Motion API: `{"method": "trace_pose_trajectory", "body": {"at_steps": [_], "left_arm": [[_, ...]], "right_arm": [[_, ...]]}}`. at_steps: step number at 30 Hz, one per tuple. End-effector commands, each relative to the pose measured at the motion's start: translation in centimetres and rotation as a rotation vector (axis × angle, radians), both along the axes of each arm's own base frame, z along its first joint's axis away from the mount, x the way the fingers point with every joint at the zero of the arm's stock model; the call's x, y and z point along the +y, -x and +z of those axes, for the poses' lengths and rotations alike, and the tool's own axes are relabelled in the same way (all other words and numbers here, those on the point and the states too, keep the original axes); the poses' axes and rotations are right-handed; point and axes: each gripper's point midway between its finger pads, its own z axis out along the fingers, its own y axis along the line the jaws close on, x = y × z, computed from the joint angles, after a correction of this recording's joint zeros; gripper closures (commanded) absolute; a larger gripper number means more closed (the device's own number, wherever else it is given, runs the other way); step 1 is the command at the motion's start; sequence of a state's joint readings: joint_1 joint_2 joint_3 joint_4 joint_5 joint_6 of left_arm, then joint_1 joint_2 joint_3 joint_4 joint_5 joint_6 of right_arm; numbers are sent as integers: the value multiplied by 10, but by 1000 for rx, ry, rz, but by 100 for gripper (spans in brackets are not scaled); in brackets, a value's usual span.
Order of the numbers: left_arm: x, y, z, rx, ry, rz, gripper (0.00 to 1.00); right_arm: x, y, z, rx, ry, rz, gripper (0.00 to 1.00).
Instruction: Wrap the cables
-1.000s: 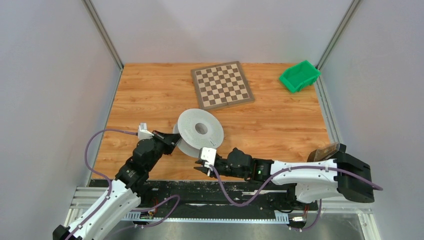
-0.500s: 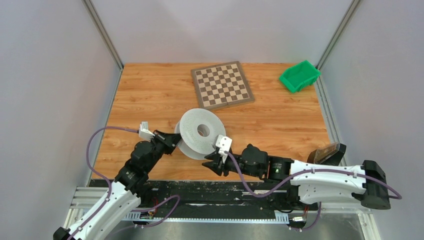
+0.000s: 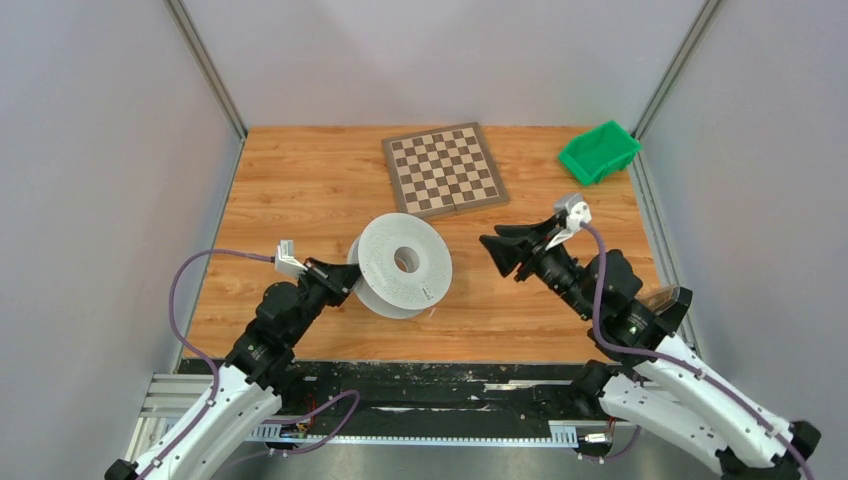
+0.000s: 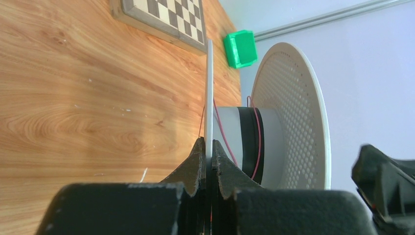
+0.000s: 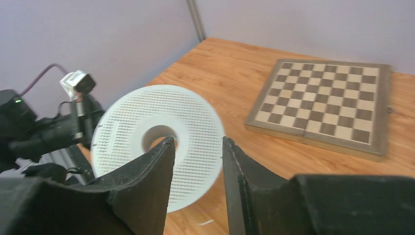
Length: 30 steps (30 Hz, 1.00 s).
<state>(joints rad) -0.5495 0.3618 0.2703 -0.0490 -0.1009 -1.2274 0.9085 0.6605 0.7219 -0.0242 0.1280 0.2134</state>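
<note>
White perforated spool (image 3: pixel 404 265) is held tilted above mid tabletop (image 3: pixel 290 190), one flange facing up and to the right, in about the same spot as half a second ago. Left claw (image 3: pixel 348 282) is clenched on the rim of the spool's left flange; the left wrist view shows both fingers pinching that thin flange edge-on (image 4: pixel 209 149). The hub carries wound cable (image 4: pixel 259 142), a dark band with a thin red strand over it.

Main change is the right arm. Half a second ago its claw was low at the spool's near edge; now the arm has swung up and to the right. Right claw (image 3: pixel 497 250) hangs well clear of the spool on its right side, pointing back toward it. Its fingers are spread apart with nothing between them, and the right wrist view frames the spool face through the gap.

Chessboard (image 3: pixel 444 170) and green bin (image 3: pixel 598 152) lie at the far side, unmoved.
</note>
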Motion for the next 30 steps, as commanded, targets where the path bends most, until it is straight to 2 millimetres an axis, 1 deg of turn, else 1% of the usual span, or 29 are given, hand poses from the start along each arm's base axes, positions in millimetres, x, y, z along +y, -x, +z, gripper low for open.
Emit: {"method": "trace_pose_trajectory", "body": {"at_steps": [1, 4, 6, 9, 12, 15, 17, 20, 22, 25, 30], "left_arm": [[-4, 3, 57, -130, 77, -26, 100], [-6, 4, 61, -139, 84, -40, 100], [-7, 5, 63, -143, 94, -49, 100], [-10, 8, 68, -153, 106, -69, 100], [-12, 9, 73, -166, 111, -81, 100], [-13, 10, 79, -176, 115, -91, 100], [-14, 9, 81, -185, 121, -96, 100], [-18, 11, 85, -194, 135, -116, 100], [-19, 10, 84, -191, 137, -120, 100], [-20, 10, 86, -196, 140, -123, 100], [-21, 9, 89, -200, 141, -127, 100]], "right_arm": [[-11, -11, -41, 177, -10, 111, 58], [-19, -24, -72, 293, -66, 210, 57], [-22, -29, -94, 365, -103, 280, 57], [-17, -29, -126, 450, -116, 369, 59], [-7, -19, -144, 508, -150, 493, 60], [-2, -15, -158, 563, -192, 551, 57], [3, -14, -165, 600, -215, 580, 54], [13, -8, -173, 654, -244, 643, 52], [18, -5, -169, 630, -264, 681, 51], [22, -2, -172, 641, -295, 705, 51], [31, 3, -173, 651, -340, 755, 54]]}}
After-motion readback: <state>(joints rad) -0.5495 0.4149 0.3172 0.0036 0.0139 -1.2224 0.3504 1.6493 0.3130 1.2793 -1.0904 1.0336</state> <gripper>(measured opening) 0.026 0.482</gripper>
